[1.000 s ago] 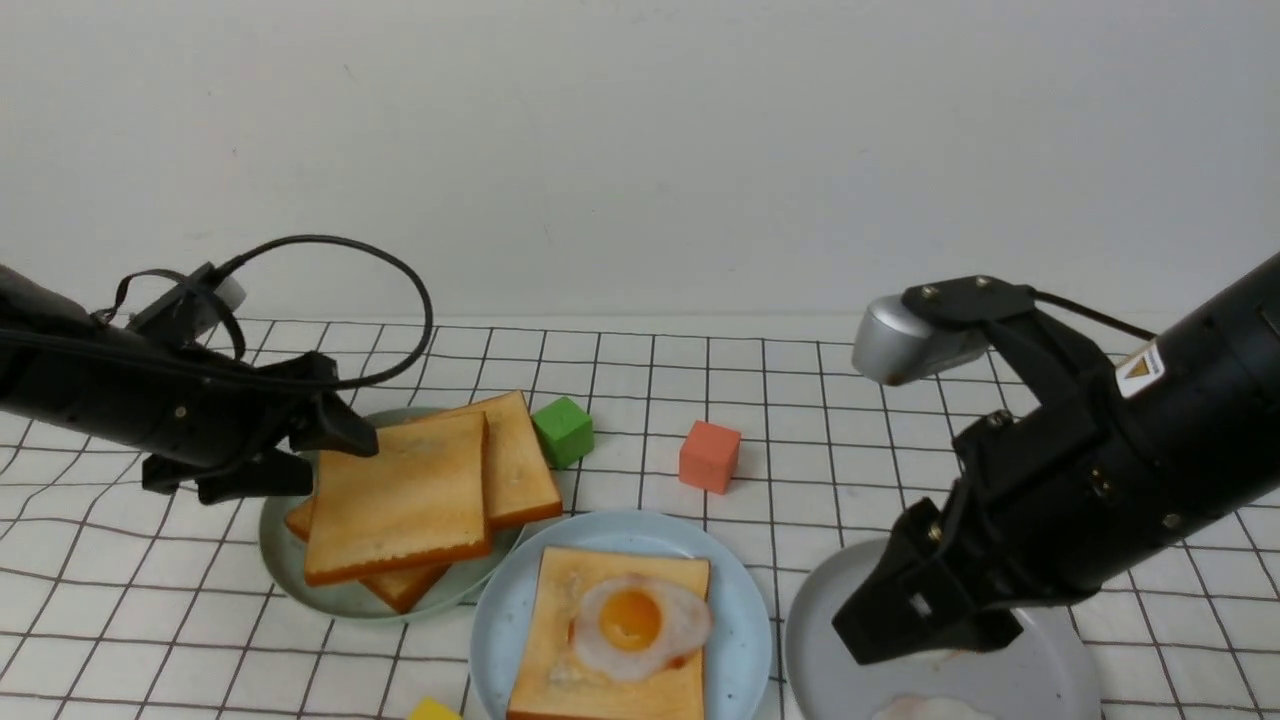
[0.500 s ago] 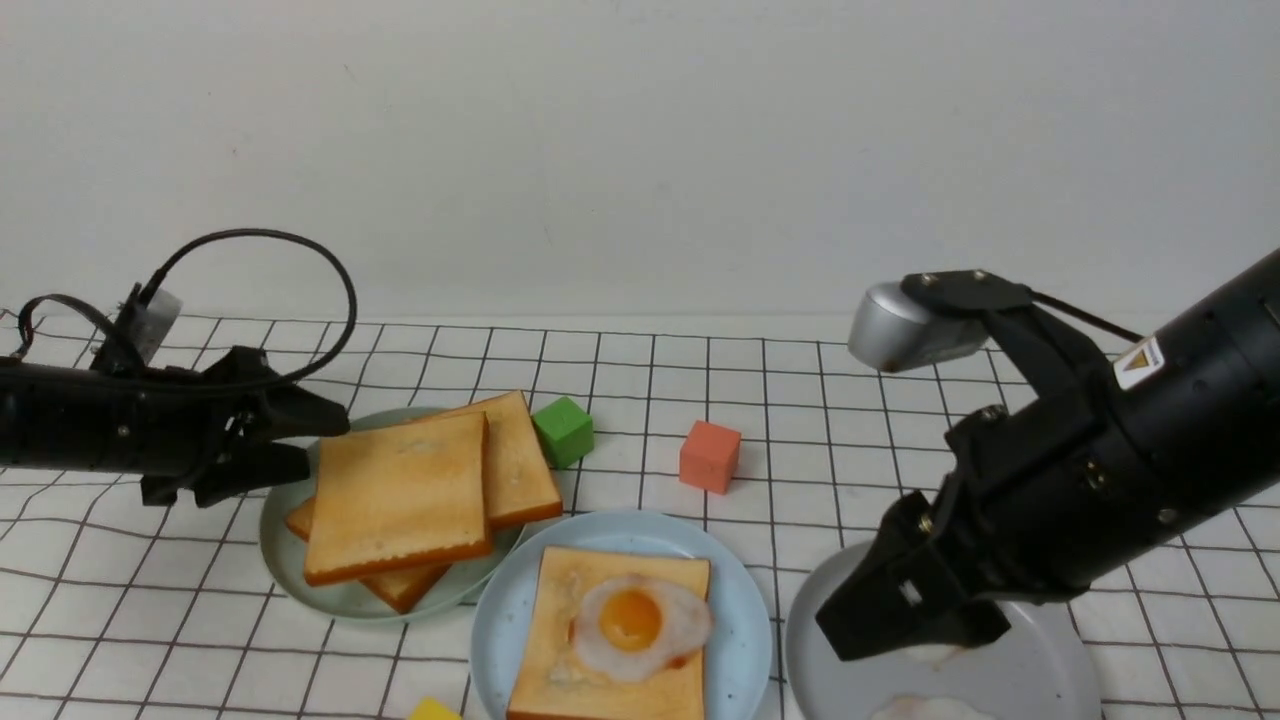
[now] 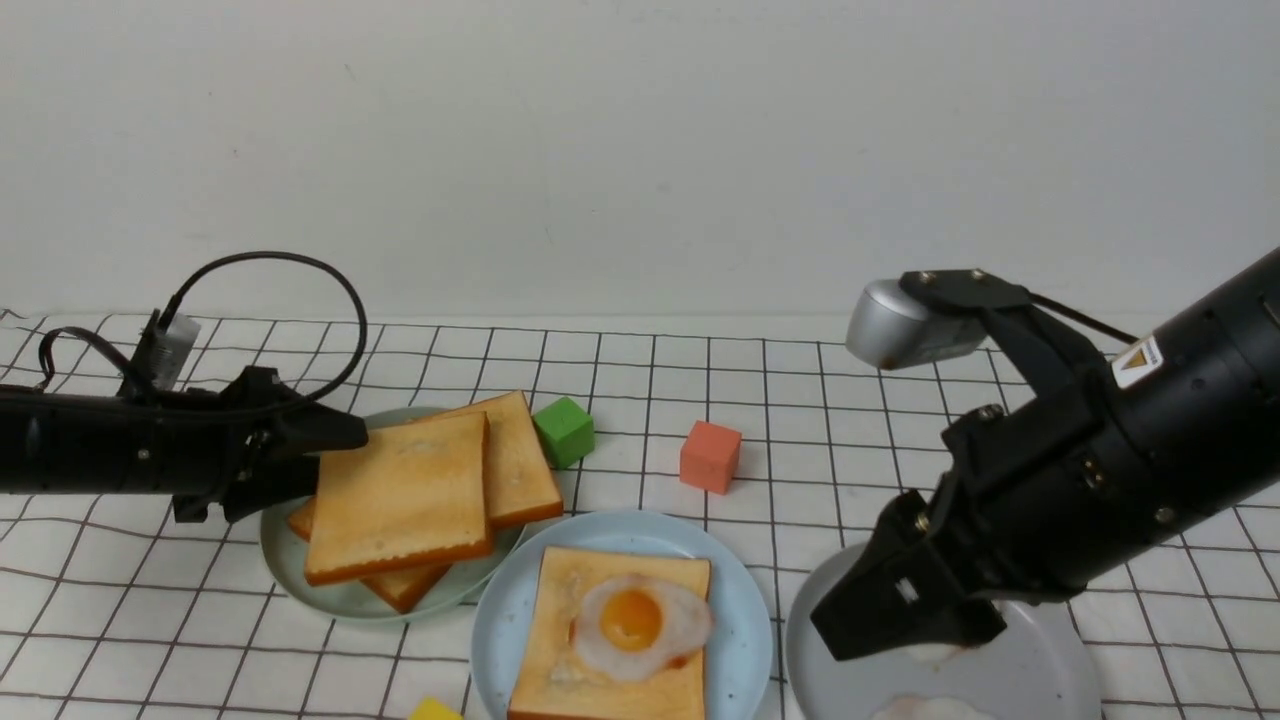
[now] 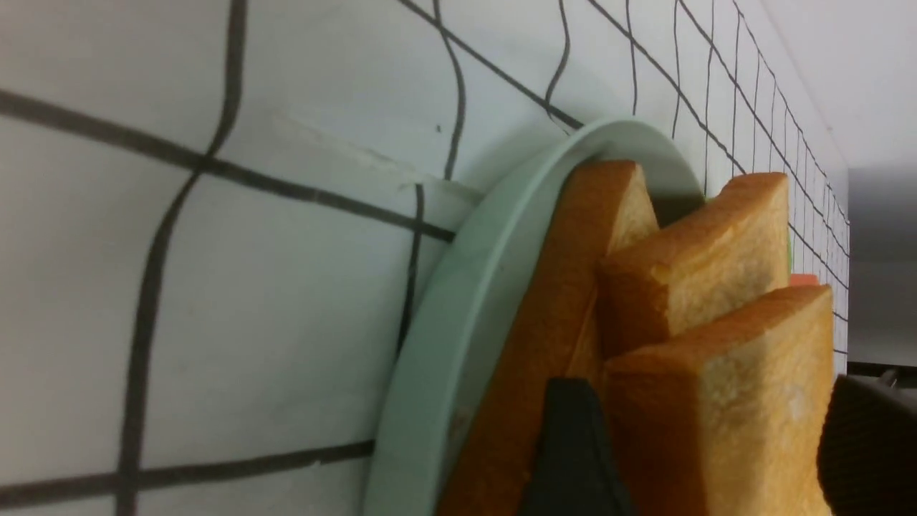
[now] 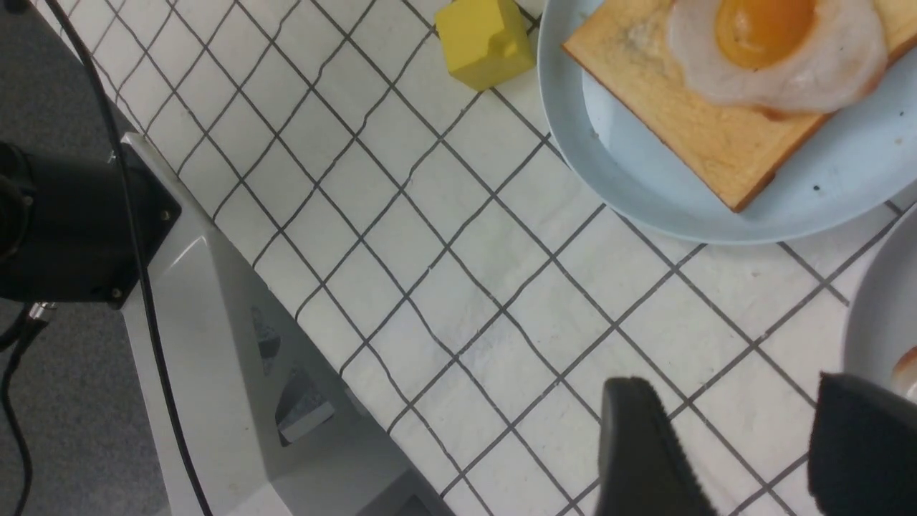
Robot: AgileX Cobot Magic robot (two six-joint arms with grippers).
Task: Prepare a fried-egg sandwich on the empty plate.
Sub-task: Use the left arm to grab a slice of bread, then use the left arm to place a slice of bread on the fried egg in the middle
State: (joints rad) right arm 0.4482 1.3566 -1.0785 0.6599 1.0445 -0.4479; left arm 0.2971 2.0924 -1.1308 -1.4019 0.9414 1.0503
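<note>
1 black-gridded white tablecloth (image 3: 800,400), pale wall (image 3: 640,150)

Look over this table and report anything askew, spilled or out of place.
The toast slices on the pale green plate are stacked crooked. The fried egg sits off-centre on its toast on the light blue plate. A green cube, an orange-red cube and a yellow cube lie among the food.

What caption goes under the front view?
Left pincer straddles the top square golden-brown toast slice; an orange-yolked fried egg tops toast on the round sky-blue plate.
</note>
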